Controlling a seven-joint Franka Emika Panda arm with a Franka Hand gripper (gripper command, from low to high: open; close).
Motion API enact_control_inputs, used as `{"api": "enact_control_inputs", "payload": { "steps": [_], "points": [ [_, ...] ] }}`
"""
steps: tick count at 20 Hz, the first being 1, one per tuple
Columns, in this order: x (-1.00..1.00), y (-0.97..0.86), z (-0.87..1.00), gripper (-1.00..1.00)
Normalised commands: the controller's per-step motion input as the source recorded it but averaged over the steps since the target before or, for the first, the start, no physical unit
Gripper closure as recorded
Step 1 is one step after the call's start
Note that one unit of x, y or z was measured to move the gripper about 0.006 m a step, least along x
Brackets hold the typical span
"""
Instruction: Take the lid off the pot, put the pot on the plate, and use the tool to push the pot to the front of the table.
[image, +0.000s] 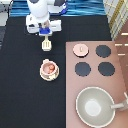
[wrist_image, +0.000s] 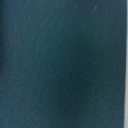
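1. The black table (image: 20, 95) fills the exterior view's left and centre; the wrist view shows only a bare dark patch of it.
2. The pinkish-brown stove (image: 70, 107) covers the table's corner at the exterior view's bottom right, with four black burners (image: 104, 51).
3. The large grey sink (image: 94, 106) sits beside the burners near the exterior view's bottom edge.
4. The gripper (image: 45, 34) hangs near the table's edge at the exterior view's top, grasping the tool (image: 46, 44), whose slotted head points toward the pot.
5. The plate (image: 49, 71) lies near the table's middle, just beside the stove's edge.
6. The pot (image: 49, 68) rests on the plate, uncovered.
7. The lid (image: 80, 48) lies on the stove's corner nearest the tool.
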Motion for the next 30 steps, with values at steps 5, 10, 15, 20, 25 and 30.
{"api": "enact_control_inputs", "payload": {
  "steps": [5,10,15,20,25,30],
  "points": [
    [0.96,-0.13,-0.13,1.0],
    [1.0,-0.15,-0.12,1.0],
    [1.0,0.0,-0.06,1.0],
    [0.42,0.35,0.31,1.0],
    [-0.45,0.2,0.66,1.0],
    [-0.57,0.15,0.61,1.0]
  ]
}}
